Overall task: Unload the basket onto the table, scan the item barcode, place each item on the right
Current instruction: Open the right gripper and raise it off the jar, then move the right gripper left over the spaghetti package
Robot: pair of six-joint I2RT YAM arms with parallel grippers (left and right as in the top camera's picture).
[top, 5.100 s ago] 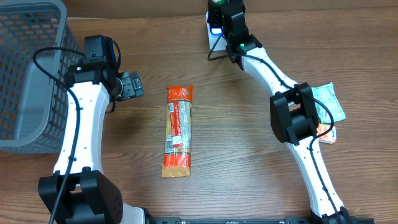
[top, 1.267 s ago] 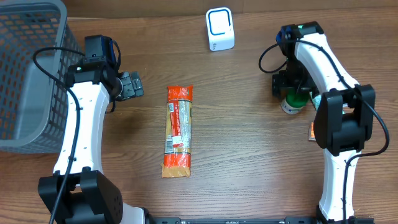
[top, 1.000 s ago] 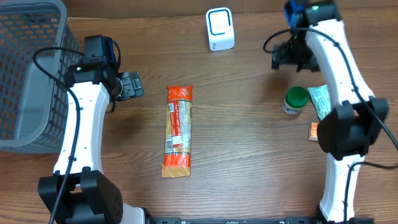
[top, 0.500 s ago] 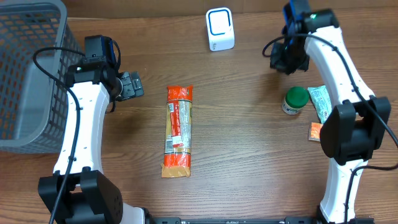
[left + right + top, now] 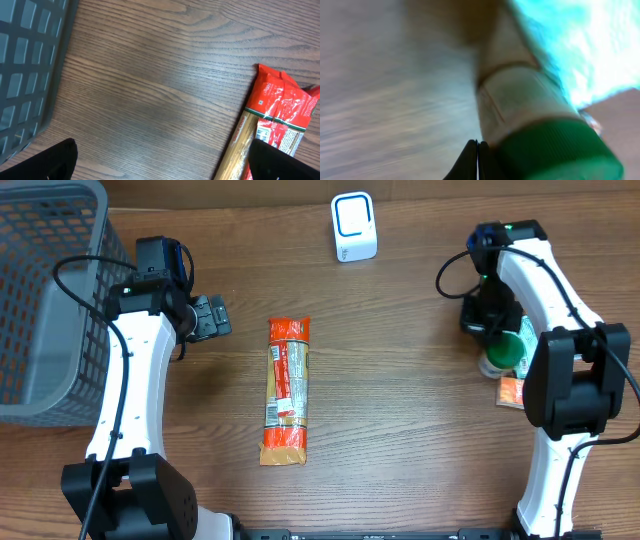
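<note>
Round white bottle (image 5: 520, 110), smooth-walled, green cap (image 5: 555, 150), is noted just beside right gripper (image 5: 477, 155); jaws pressed together, nothing held.

A grey mesh basket (image 5: 40, 300) stands left of the left fingers (image 5: 50, 162). A red-orange spaghetti pack (image 5: 286, 390) lies ahead, to their right. A teal pouch (image 5: 570, 40) lies ahead of the right fingers (image 5: 468, 162), with a small orange packet (image 5: 509, 391) near.

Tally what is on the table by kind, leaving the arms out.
Packets: 3 (red spaghetti pack, teal pouch, small orange packet)
Green-capped bottle: 1
Scanner: 1
Basket: 1
Total: 6
</note>
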